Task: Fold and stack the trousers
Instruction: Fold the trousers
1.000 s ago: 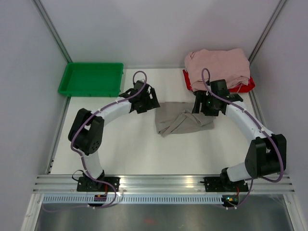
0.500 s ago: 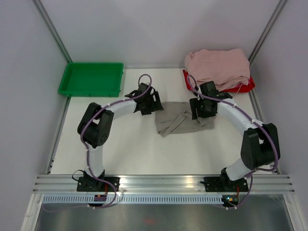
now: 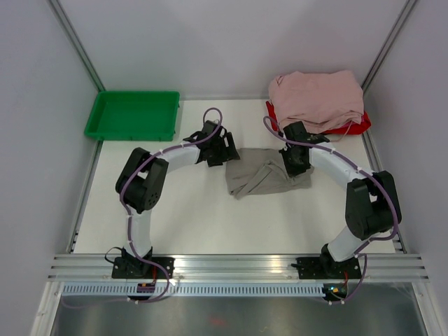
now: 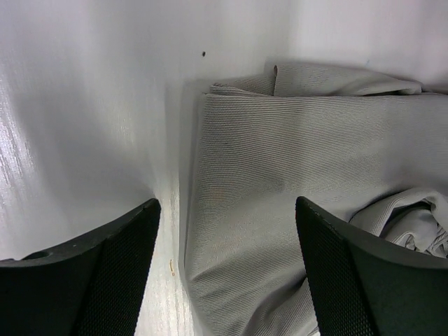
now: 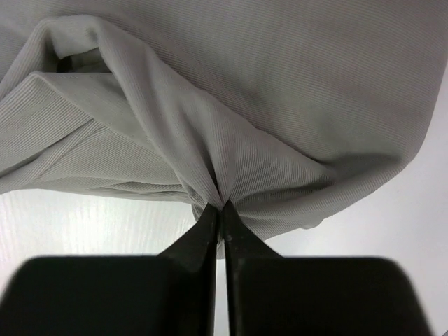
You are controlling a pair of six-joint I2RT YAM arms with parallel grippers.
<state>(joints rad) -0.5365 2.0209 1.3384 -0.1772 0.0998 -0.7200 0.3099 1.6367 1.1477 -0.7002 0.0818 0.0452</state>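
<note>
The trousers (image 3: pixel 262 175) lie crumpled on the counter (image 3: pixel 210 224). The right gripper (image 5: pixel 220 208) has its jaws pinched tight on a fold; the left gripper (image 4: pixel 225 210) has its jaws spread wide, gripping nothing.

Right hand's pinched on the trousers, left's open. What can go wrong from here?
1. The right hand is shut on only a thin pucker of the trousers. A lift may slip off or raise just one layer.
2. The left hand is open over the trousers' edge and holds nothing. If the right pulls alone, the cloth will likely drag and bunch.
3. The trousers lie crumpled, so any fold may come out uneven.
</note>
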